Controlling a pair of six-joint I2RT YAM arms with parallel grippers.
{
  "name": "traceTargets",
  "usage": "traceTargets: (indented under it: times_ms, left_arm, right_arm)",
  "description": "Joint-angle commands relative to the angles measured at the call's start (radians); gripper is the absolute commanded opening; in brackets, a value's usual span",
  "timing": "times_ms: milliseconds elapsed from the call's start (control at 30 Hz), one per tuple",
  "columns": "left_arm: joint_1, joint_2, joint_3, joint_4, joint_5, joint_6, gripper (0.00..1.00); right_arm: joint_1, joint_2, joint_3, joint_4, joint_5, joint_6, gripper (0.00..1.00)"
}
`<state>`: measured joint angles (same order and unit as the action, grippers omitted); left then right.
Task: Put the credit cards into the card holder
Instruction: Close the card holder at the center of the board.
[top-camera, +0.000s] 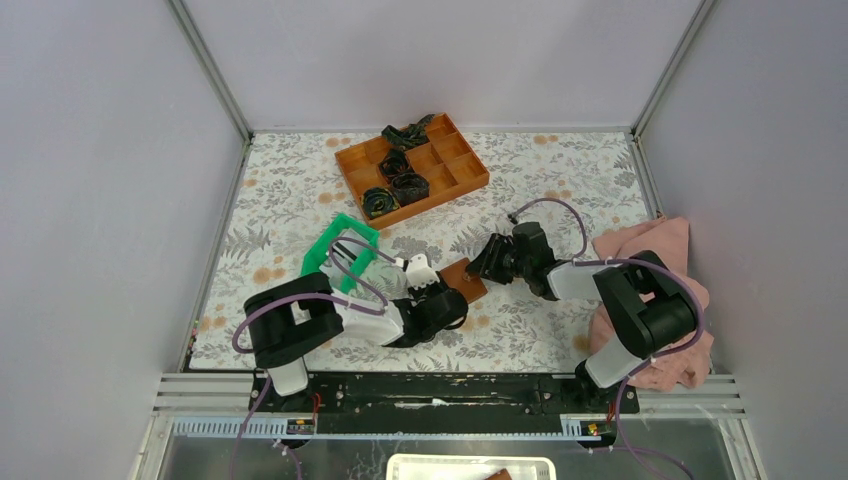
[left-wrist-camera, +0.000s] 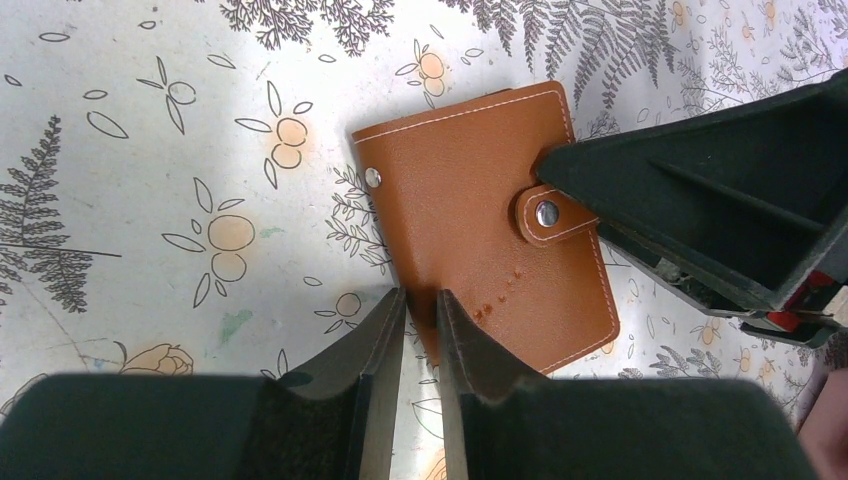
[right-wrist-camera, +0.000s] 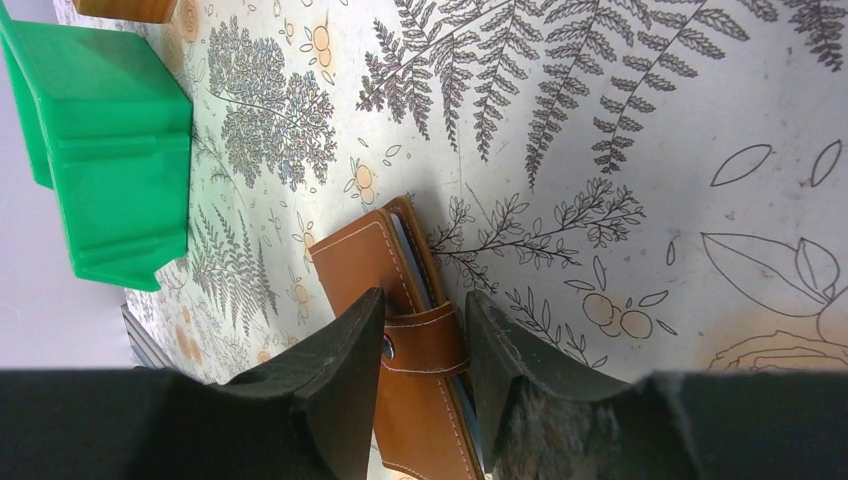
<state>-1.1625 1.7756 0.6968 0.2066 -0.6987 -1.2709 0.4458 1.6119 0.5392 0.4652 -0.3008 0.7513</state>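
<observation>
Table (top-camera: 280, 210) in fern print, carrying everything. Sitting left of centre, green tray (top-camera: 322, 256); lying behind it toward the back wall, orange tray (top-camera: 466, 184) holding black coils (top-camera: 398, 176) in several compartments. Pointing down just right of the green tray, left pincer (left-wrist-camera: 420, 302), fingers only a slit apart, with the near edge of the card holder (left-wrist-camera: 470, 230) running into that slit; impossible to tell whether pinching or merely touching. Lying flat and closed at the table's middle between both pincers, snap tab (left-wrist-camera: 547, 213) fastened. Straddling that tab from the right, right pincer (right-wrist-camera: 422, 300), fingers apart, one on each side. Showing between the covers, pale blue-grey sliver (right-wrist-camera: 412, 258), card or lining unclear. Lying crumpled at far right, pink cloth (top-camera: 650, 245).
</observation>
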Motion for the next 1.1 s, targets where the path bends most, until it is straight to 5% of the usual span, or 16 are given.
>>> traceTargets:
  times_ms: [0, 1067]
  left_arm:
    - [-0.021, 0.133, -0.071, -0.38, 0.207, 0.038, 0.25]
    - [-0.021, 0.166, -0.048, -0.391, 0.214, 0.039, 0.25]
  right_arm:
    - [0.0, 0.011, -0.051, -0.157, 0.022, -0.047, 0.44]
    - [0.0, -0.017, -0.148, -0.044, -0.061, 0.014, 0.42]
